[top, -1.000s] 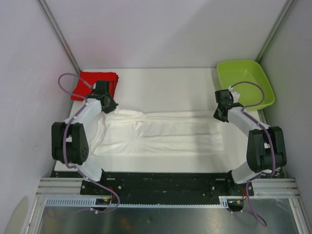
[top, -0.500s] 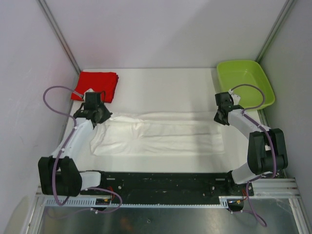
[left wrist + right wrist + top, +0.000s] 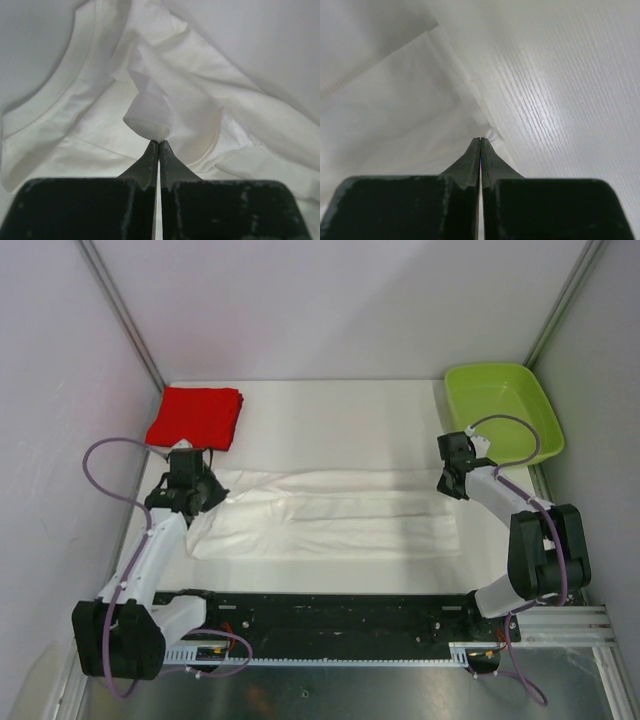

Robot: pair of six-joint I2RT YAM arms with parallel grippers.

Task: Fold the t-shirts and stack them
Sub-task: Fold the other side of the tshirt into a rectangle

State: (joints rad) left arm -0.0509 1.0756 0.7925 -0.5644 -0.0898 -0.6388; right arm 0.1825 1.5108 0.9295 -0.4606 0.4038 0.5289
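The white t-shirt (image 3: 330, 515) lies spread lengthwise across the near half of the white table (image 3: 330, 420), folded into a long band with soft ridges running from left to right; its left end is bunched and rumpled, its right end lies flatter and squarer. The left gripper (image 3: 200, 492) sits at that rumpled left end, its jaws clenched together on a pinch of the white cloth; in the left wrist view the black fingertips (image 3: 152, 157) meet with no gap, and a small cone of fabric stands up just above them, with the ribbed neckband (image 3: 60, 95) curving away on the left. The right gripper (image 3: 448, 485) is at the far right corner of the same shirt, jaws likewise pressed tight; the right wrist view shows the tips (image 3: 480, 141) closed on the cloth's edge where a fold line runs up and to the left, with bare table surface to the right of it. The red t-shirt (image 3: 195, 417) rests folded into a neat square at the far left corner of the table, well apart from the white one and beyond the left gripper. A lime-green tray (image 3: 490, 368) stands at the far right corner, beyond the right arm; a purple cable loops over its near rim.
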